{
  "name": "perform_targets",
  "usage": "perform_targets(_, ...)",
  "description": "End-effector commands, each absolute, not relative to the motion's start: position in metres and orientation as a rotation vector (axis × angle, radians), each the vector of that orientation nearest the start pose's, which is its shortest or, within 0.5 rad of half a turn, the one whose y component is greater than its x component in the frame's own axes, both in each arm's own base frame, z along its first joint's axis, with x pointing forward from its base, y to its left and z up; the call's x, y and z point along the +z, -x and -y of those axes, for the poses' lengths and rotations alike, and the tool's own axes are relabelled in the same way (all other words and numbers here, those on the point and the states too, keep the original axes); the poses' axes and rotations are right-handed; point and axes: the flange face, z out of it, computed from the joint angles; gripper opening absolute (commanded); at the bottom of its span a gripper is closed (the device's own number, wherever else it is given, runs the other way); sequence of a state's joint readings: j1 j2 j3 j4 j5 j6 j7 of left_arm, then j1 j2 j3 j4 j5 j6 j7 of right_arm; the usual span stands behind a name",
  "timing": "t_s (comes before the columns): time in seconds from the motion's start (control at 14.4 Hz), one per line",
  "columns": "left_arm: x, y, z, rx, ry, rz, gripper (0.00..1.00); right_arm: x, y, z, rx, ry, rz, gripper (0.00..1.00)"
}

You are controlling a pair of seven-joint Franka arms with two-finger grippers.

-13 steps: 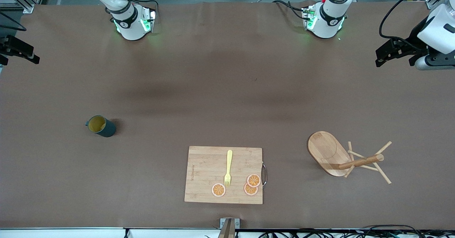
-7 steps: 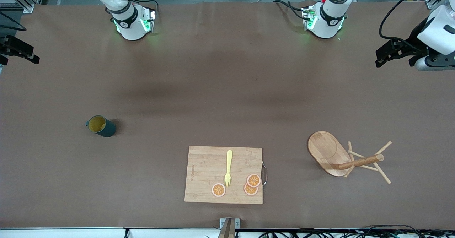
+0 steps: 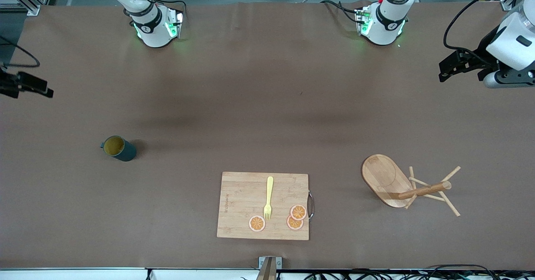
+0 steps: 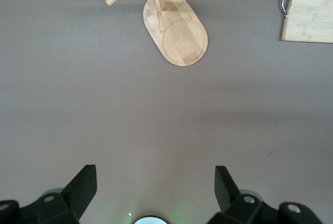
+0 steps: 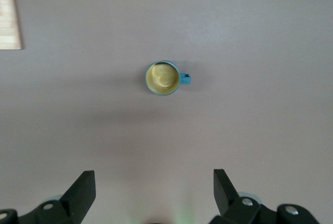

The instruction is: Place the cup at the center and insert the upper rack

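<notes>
Here your right gripper hangs over the right arm's end of the table, fingers spread and empty. The cup stands upright near that end. You see a cutting board mid-table, then the upper rack upright on its base. Your left gripper is over the left arm's end, fingers parted, holding nothing.

The front view's edges cut off the right hand and left arm
</notes>
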State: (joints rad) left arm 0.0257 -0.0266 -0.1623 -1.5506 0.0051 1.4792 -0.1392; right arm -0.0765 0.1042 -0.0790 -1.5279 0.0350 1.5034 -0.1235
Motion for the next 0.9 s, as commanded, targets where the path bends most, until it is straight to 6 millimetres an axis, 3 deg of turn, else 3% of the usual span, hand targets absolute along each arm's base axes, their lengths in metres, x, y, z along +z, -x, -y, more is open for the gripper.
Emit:
perform_targets(0.0,0.647,-0.534,0.074,0.045,3.125,0.008,1.00,0.536,-0.596,0.087,0.241,3.075,-0.007,1.00)
perform_targets(0.14,0.646,-0.535,0.073,0.048,3.125,0.011,1.00,0.503,-0.601,0.076,0.217,3.074,0.162,1.00)
perform_targets(0.48,0.642,-0.537,0.075,0.060,3.125,0.006,1.00,0.364,-0.600,0.079,0.021,3.020,0.744,1.00)
perform_targets(0.62,0.642,-0.537,0.073,0.060,3.125,0.011,1.00,0.322,-0.606,0.083,0.047,2.995,0.838,1.00)
perform_targets(0.83,0.642,-0.538,0.073,0.057,3.124,0.008,1.00,0.282,-0.608,0.081,0.058,2.995,0.852,1.00)
